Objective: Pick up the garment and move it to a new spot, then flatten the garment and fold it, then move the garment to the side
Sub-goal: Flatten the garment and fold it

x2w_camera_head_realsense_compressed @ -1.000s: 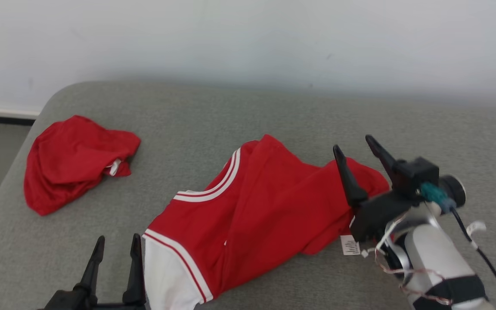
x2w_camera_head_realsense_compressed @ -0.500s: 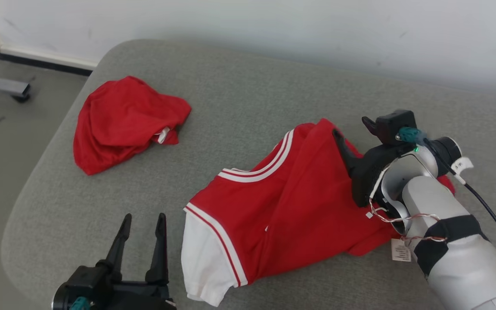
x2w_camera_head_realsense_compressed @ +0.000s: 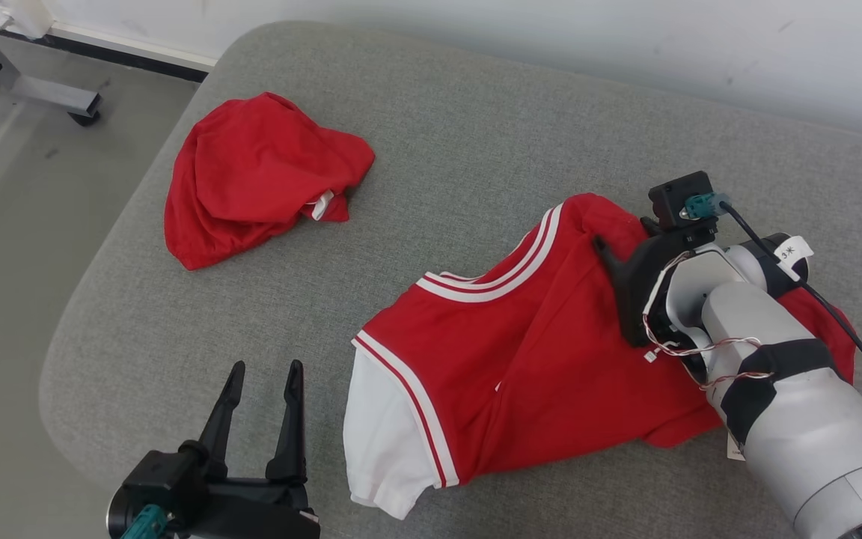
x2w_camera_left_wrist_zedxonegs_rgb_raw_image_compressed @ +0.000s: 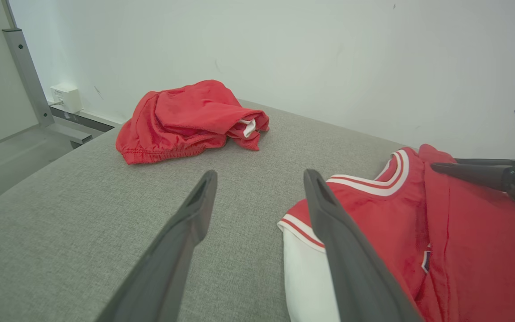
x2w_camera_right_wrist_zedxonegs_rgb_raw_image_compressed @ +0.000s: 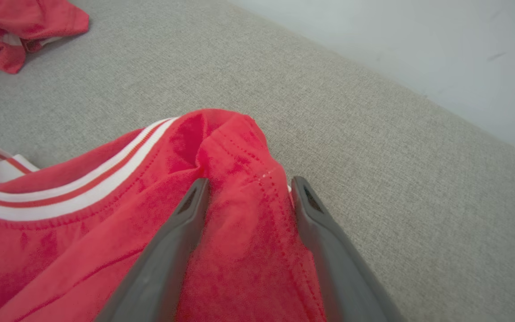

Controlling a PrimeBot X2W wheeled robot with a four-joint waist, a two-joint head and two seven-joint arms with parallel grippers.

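Grey cushion [x2w_camera_head_realsense_compressed: 476,135] under a white wall [x2w_camera_head_realsense_compressed: 476,22] carries everything. From the head view, the red jersey [x2w_camera_head_realsense_compressed: 543,352] lies rumpled at the middle right of the cushion, its white sleeve [x2w_camera_head_realsense_compressed: 378,442] toward the robot, and a second red cloth [x2w_camera_head_realsense_compressed: 259,172] sits crumpled well apart at the far left. The left gripper [x2w_camera_head_realsense_compressed: 266,368] waits just beside the sleeve, fingers spread and empty; the right gripper [x2w_camera_head_realsense_compressed: 622,233] is low over the far shoulder. The left wrist view gives the same spread fingers above bare cushion, one of them near the sleeve. The right wrist view has the right fingers spread on both sides of a raised fold [x2w_camera_right_wrist_zedxonegs_rgb_raw_image_compressed: 235,147] near the striped collar [x2w_camera_right_wrist_zedxonegs_rgb_raw_image_compressed: 74,192], not pinching it yet. I judge the knit light, soft and limp, so it will sag and drag; this doubled, stitched ridge looks a good place to take hold. Compared with a second ago, the head camera has turned, and the right gripper has come down onto the cloth; the jersey seems unmoved.
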